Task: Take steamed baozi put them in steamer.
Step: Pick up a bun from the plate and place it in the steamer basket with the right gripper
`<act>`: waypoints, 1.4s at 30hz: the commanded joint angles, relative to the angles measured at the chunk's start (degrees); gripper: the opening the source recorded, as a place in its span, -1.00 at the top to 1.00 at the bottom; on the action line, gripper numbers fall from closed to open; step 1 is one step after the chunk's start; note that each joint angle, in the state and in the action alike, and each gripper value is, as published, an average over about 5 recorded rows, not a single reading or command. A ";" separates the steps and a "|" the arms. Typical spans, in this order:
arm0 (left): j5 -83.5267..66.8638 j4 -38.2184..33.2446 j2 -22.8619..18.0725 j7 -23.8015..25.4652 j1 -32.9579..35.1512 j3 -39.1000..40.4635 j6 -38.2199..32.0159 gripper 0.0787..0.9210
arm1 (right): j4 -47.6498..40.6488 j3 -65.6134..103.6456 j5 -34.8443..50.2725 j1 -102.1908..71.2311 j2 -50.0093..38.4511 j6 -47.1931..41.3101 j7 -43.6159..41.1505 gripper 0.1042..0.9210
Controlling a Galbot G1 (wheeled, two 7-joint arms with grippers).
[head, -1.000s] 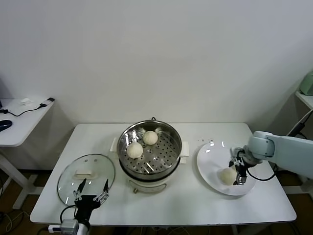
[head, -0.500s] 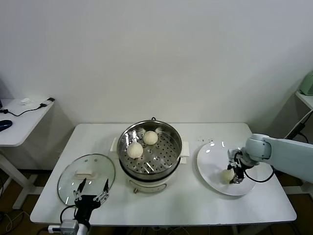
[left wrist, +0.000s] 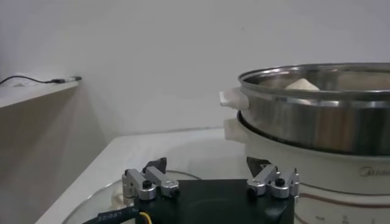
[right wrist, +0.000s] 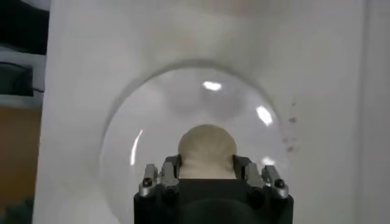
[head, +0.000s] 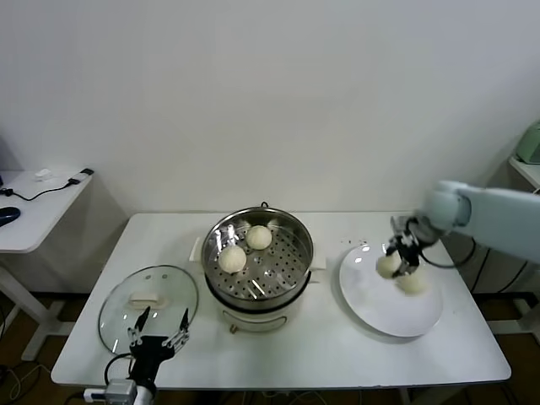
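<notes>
Holding a bun [head: 388, 266] clear of the plate [head: 371, 308], the right gripper [head: 399, 257] is now clenched on it; a second ago the same claw stood spread around the bun low on the plate, and half a second ago it was still open there. The right wrist view confirms the grasp: the bun [right wrist: 207, 151] sits between the two fingers [right wrist: 163, 176], with the plate [right wrist: 128, 158] lying below and apart from it. Finding: the pick has been made and the lift is under way.

A second bun [head: 412, 283] appears on the plate just beside the raised one; it was hidden behind the gripper in the earlier views.

The steamer [head: 291, 261] stands in the middle of the table [head: 337, 354], well to the left of the plate, with two buns [head: 233, 258] [head: 259, 237] resting on its perforated tray, unchanged over the last second. The glass lid [head: 122, 312] lies flat near the table's left front corner.

The left gripper [head: 157, 331] is parked above the lid's near edge, released and empty, and has not shifted.

Assessment: two buns are placed, a third is in hand, one remains. The next move should call for carrying across to the steamer's open side.
</notes>
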 commanded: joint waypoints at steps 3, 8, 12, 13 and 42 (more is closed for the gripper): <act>0.05 0.09 -0.02 0.04 -0.20 0.07 0.01 -0.77 | 0.84 3.74 2.90 17.25 19.89 19.14 -7.55 -0.18; 0.01 0.04 -0.20 0.03 -0.12 -0.04 -0.03 -0.77 | 4.20 9.36 -3.91 11.66 27.82 28.68 -7.00 -0.18; -0.07 0.26 -0.31 0.00 -0.14 -0.25 -0.08 -0.77 | 5.41 11.70 -11.41 3.41 30.65 33.77 -6.57 -0.18; -0.08 0.28 -0.32 0.00 -0.14 -0.31 -0.08 -0.77 | 5.44 11.97 -13.30 1.47 31.09 34.60 -6.41 -0.18; -0.42 -0.12 -0.56 -0.10 0.24 -0.93 -0.09 -0.77 | -5.97 12.39 -27.76 -16.11 34.19 39.55 0.84 -0.38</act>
